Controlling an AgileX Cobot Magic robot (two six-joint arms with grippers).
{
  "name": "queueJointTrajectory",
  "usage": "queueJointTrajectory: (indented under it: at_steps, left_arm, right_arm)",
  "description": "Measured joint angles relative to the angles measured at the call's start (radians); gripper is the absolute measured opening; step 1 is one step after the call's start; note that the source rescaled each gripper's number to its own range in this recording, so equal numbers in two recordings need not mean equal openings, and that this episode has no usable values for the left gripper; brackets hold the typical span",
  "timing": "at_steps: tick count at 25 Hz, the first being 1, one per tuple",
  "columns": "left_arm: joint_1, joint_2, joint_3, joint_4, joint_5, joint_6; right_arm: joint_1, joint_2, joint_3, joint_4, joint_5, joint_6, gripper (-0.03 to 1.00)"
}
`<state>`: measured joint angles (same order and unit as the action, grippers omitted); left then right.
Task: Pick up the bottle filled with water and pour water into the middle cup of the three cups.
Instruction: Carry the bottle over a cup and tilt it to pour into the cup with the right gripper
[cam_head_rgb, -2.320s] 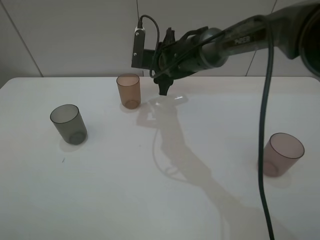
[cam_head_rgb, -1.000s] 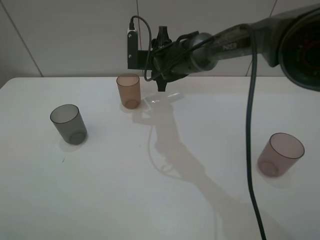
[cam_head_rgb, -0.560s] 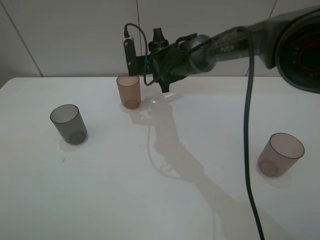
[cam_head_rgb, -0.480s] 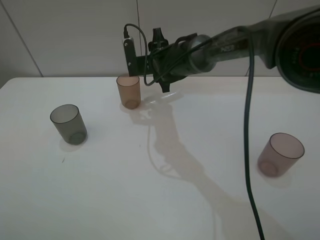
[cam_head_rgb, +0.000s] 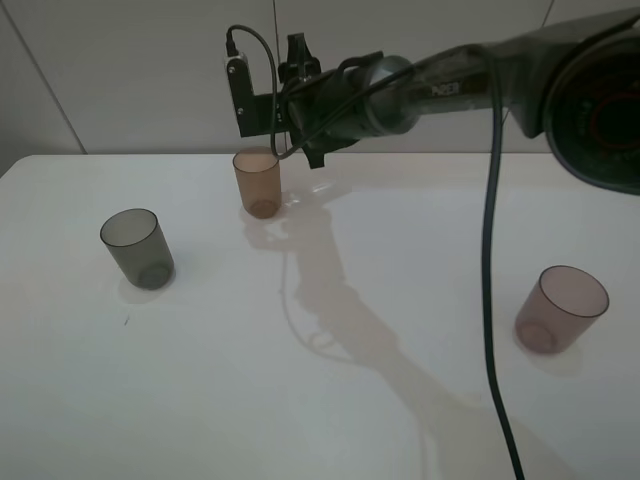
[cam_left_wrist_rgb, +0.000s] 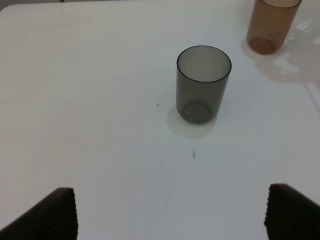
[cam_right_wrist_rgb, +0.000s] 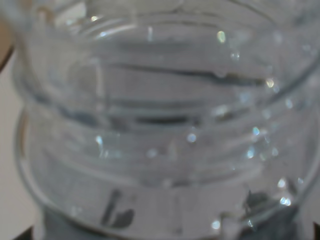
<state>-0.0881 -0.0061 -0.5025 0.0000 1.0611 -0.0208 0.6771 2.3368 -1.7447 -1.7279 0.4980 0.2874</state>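
Note:
The orange-brown middle cup (cam_head_rgb: 256, 182) stands upright at the back of the white table (cam_head_rgb: 350, 400). The smoky grey cup (cam_head_rgb: 137, 247) stands at the left and the pinkish-mauve cup (cam_head_rgb: 562, 308) at the right. My right gripper (cam_head_rgb: 303, 135) hangs just above and to the right of the orange-brown cup's rim. It is shut on the clear bottle (cam_right_wrist_rgb: 165, 125), whose ribbed wall fills the right wrist view; in the high view the bottle is hardly visible. My left gripper (cam_left_wrist_rgb: 175, 215) is open and empty, with the grey cup (cam_left_wrist_rgb: 203, 84) and the orange-brown cup (cam_left_wrist_rgb: 271, 25) ahead of it.
The right arm and its black cable (cam_head_rgb: 490, 250) stretch from the right edge across the back of the table. A pale wall (cam_head_rgb: 140, 70) rises behind the table's far edge. The arm's shadow (cam_head_rgb: 330, 300) lies on the table's middle.
My right gripper has moved left and up with the bottle, from beside the orange-brown cup to just over its rim. The cups have not moved.

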Motion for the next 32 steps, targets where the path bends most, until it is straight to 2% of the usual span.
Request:
queueJointTrajectory:
  at_steps: [7, 20, 25, 32]
  left_arm:
    - [0.0, 0.0, 0.0, 0.0, 0.0, 0.0]
    - [0.0, 0.0, 0.0, 0.0, 0.0, 0.0]
    - [0.0, 0.0, 0.0, 0.0, 0.0, 0.0]
    - [0.0, 0.0, 0.0, 0.0, 0.0, 0.0]
  right_arm:
    - [0.0, 0.01, -0.007, 0.0, -0.001, -0.086, 0.0]
    - [-0.002, 0.01, -0.008, 0.0, 0.0, -0.152, 0.0]
    - [-0.002, 0.01, -0.008, 0.0, 0.001, -0.238, 0.0]
    - [-0.002, 0.01, -0.008, 0.0, 0.005, -0.259, 0.0]
